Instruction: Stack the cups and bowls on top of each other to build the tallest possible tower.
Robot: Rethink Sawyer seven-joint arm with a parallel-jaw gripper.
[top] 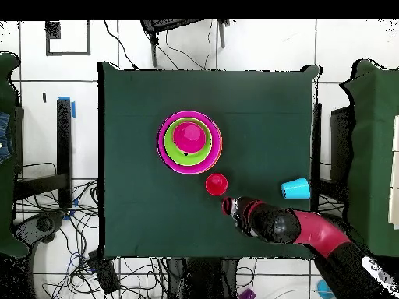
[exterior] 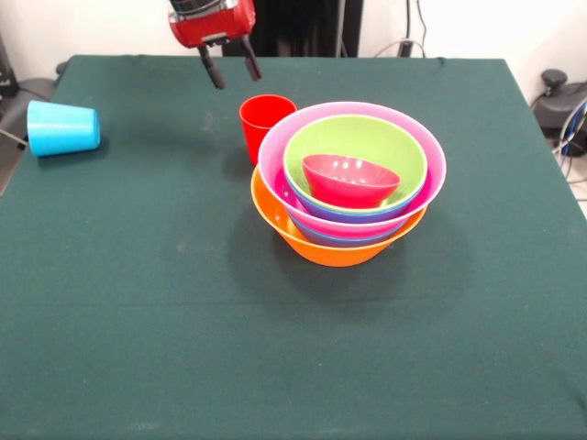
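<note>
Behind the tower (exterior: 348,183), right by its upright red cup (exterior: 265,124), hung with jaws spread and empty, gripper (exterior: 230,69) best moved across first, tilted and off to the side of that rim, blue cup (exterior: 62,127) tipped far off.

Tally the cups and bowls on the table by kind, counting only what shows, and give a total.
Cups: 2, the red cup upright beside the tower, the light blue cup on its side.
Bowls: 6 visible in the tower, namely orange bowl, pink bowl, two blue-purple rims, lime green bowl, small red bowl.
Total: 8
</note>
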